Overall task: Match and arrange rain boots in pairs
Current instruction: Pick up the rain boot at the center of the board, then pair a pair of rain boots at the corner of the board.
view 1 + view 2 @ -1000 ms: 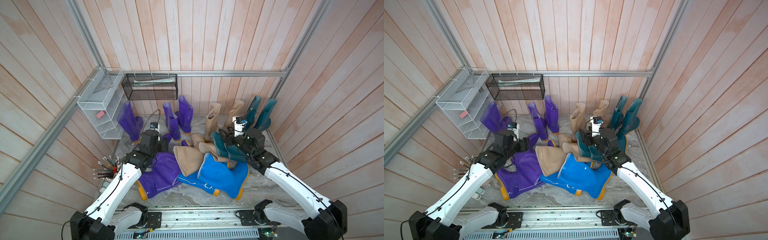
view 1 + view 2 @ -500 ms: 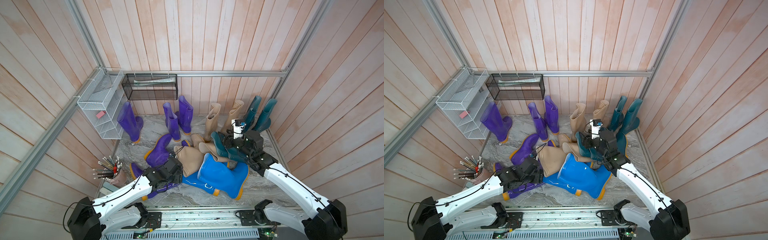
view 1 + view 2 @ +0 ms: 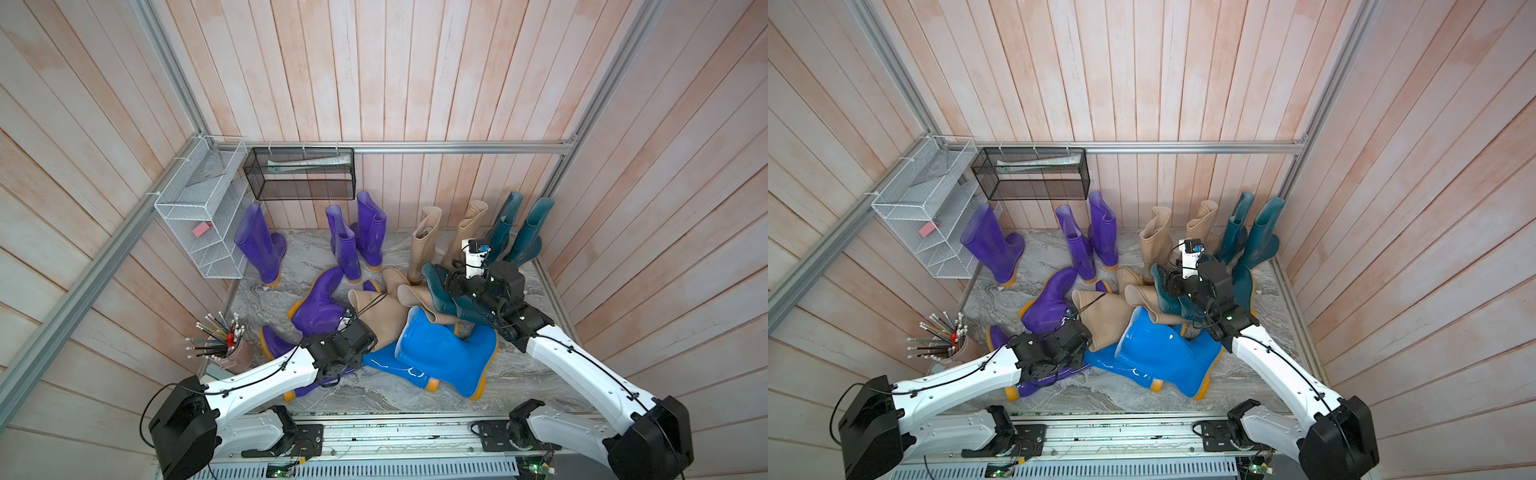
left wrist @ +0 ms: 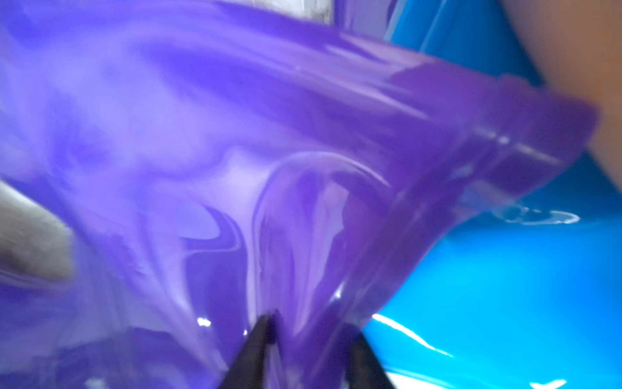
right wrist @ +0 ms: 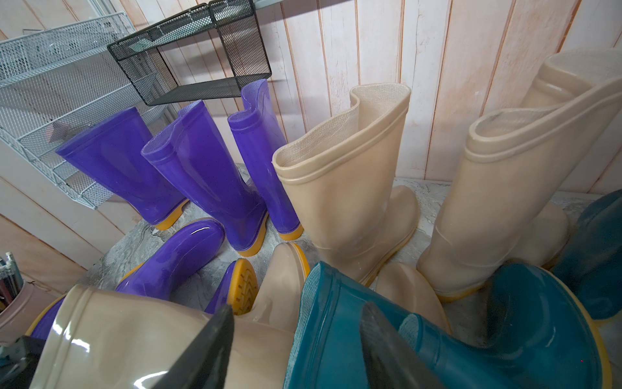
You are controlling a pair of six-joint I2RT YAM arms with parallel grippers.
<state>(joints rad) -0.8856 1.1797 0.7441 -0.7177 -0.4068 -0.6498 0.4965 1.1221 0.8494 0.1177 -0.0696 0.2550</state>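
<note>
Rain boots stand along the back wall: a single purple one [image 3: 259, 245], a purple pair [image 3: 357, 241], a beige pair [image 3: 424, 241] and a dark teal pair [image 3: 519, 224]. In front lies a heap of purple [image 3: 320, 303], beige [image 3: 382, 316], bright blue [image 3: 444, 357] and teal boots. My left gripper [image 3: 330, 374] [image 4: 311, 331] is closing on the shaft wall of a lying purple boot [image 3: 274, 345] [image 4: 303, 134]. My right gripper [image 3: 446, 286] [image 5: 299, 306] is open astride the rim of a lying teal boot [image 3: 436, 291] [image 5: 336, 336]. One finger [image 5: 215, 336] is over a beige shaft.
A white wire rack [image 3: 199, 208] hangs on the left wall, with a black mesh basket [image 3: 299, 174] on the back wall above the purple boots. A cup of pencils [image 3: 232, 353] stands at the front left, close to my left arm. A metal rail [image 3: 395, 432] runs along the front.
My left arm swung from the purple boot at the back left down to the front of the heap, and its jaws are closing on the lying purple boot. The right arm barely moved.
</note>
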